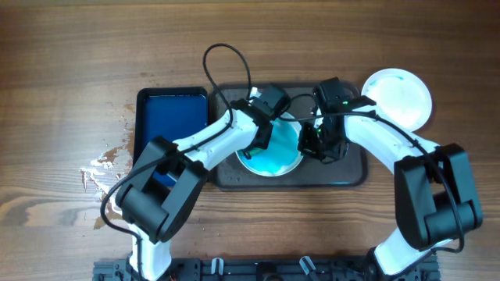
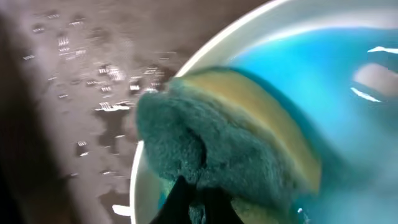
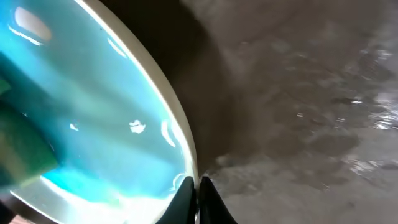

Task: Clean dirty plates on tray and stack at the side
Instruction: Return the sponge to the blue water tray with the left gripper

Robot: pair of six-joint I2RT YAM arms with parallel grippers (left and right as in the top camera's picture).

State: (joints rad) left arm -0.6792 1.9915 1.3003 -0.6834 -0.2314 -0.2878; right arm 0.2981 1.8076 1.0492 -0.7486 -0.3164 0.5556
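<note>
A white plate (image 1: 273, 156) smeared all over with blue lies on the dark grey tray (image 1: 351, 173), between my two arms. My left gripper (image 1: 262, 133) is shut on a green and yellow sponge (image 2: 211, 149) and presses it on the plate's left part (image 2: 292, 74). My right gripper (image 1: 312, 140) is shut on the plate's right rim (image 3: 180, 140), one finger on each side of the edge (image 3: 198, 196). A second white plate (image 1: 398, 97) lies on the table right of the tray. A third plate is not separately visible.
A smaller deep-blue tray (image 1: 168, 117) sits left of the grey tray. White splashes (image 1: 105, 164) mark the wooden table further left. The grey tray's surface is wet (image 2: 81, 87). Black cables loop above the left gripper (image 1: 226, 66).
</note>
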